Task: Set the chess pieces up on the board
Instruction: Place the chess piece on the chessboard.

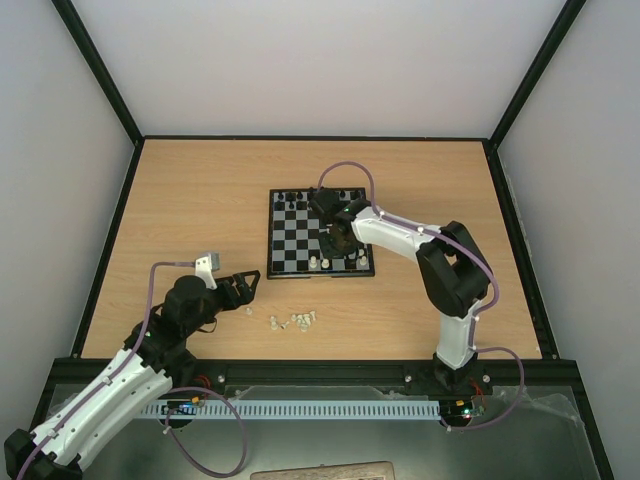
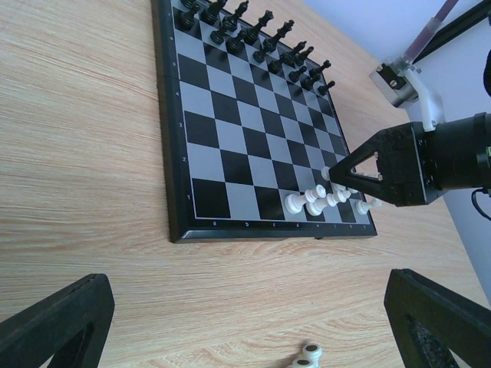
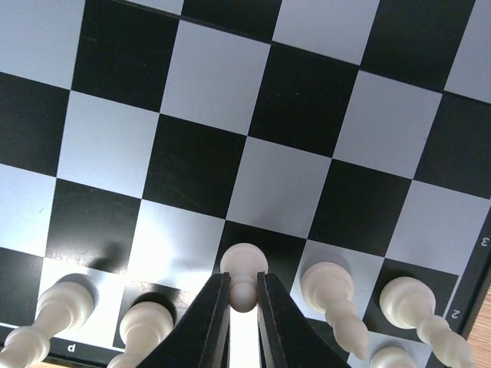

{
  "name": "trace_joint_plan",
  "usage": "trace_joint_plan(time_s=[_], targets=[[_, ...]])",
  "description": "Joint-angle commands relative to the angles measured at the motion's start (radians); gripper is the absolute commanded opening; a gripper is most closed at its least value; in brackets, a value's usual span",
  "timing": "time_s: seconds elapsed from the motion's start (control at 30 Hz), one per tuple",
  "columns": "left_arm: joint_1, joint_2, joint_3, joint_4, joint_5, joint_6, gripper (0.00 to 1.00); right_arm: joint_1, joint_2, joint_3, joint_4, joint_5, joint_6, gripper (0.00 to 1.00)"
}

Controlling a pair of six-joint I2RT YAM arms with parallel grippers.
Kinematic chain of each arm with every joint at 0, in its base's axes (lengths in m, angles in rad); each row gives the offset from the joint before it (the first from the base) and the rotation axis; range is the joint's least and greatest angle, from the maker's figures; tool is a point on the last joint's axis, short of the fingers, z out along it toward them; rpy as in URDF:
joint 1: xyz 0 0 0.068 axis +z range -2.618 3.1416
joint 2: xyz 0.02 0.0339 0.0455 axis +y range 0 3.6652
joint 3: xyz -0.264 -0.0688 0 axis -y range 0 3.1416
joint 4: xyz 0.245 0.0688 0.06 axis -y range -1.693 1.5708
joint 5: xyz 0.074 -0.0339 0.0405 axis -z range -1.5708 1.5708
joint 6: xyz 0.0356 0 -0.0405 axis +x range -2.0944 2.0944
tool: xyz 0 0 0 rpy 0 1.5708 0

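A: Top view: left gripper (image 1: 243, 287) spread wide, grasping nothing, parked by loose cream chess pieces (image 1: 295, 321) near the table's (image 1: 200, 200) near edge, likely next to fetch.
B: And the right gripper (image 1: 333, 243)?
A: Over the board's (image 1: 295, 240) near-right corner.
B: Left wrist view?
A: Glossy black pieces (image 2: 253, 38) fill the far edge; whites line the near edge, right side.
B: Right wrist view?
A: Jaws pinched on a smooth, round-headed pawn (image 3: 244, 261), upright over a dark square, probably being seated.

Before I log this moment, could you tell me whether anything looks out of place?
Several white chess pieces lie scattered on the table in front of the board, apparently on their sides, not yet placed. Those on the board stand upright.
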Motion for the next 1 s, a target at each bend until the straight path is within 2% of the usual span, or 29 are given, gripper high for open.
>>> trace_joint_plan(time_s=[0.0, 0.53, 0.7, 0.8, 0.97], targets=[[-0.001, 0.003, 0.001, 0.009, -0.001, 0.014, 0.99, -0.008, 0.027, 0.021, -0.033, -0.005, -0.015, 0.11], [-0.001, 0.003, -0.007, 0.01, -0.008, 0.014, 1.0, -0.009, 0.035, 0.02, -0.034, -0.017, -0.015, 0.18], [-0.001, 0.004, -0.008, 0.013, -0.01, 0.012, 1.0, -0.01, -0.022, 0.02, -0.032, -0.024, -0.012, 0.19], [-0.001, 0.007, -0.008, 0.016, -0.009, 0.012, 1.0, -0.009, -0.065, 0.017, -0.037, -0.001, -0.012, 0.24], [-0.001, 0.021, -0.009, 0.03, -0.004, 0.01, 0.99, -0.011, -0.067, 0.03, -0.057, 0.021, -0.018, 0.26]])
